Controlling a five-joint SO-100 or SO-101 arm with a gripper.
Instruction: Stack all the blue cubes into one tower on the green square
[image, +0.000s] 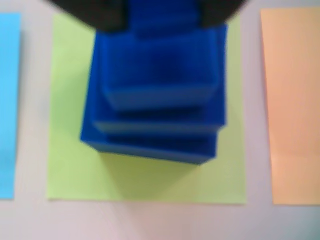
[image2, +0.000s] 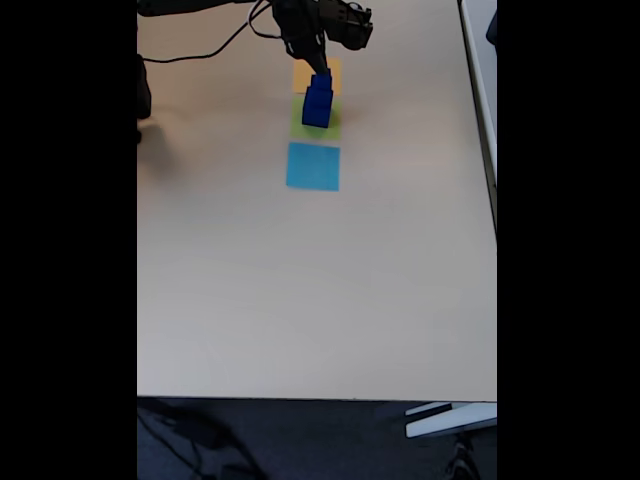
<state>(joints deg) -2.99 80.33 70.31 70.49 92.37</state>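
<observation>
Wrist view, left to right: light-blue square (image: 9, 105), green square (image: 145, 175) bearing tower (image: 157, 100) of four blue cubes, orange square (image: 292, 105). Gripper (image: 162, 17) gripping smallest cube (image: 162, 20); jaws closed on it, blurred. Likely final step: release, lift straight up. Stack slightly offset, so no sideways nudge. Table (image2: 320, 300) wide open toward near edge.

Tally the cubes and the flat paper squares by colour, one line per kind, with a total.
Dark blue solid cubes, stacked: 4
Light yellow-green flat paper square: 1
Light-blue flat paper square: 1
Orange flat paper square: 1
Total: 7
</observation>
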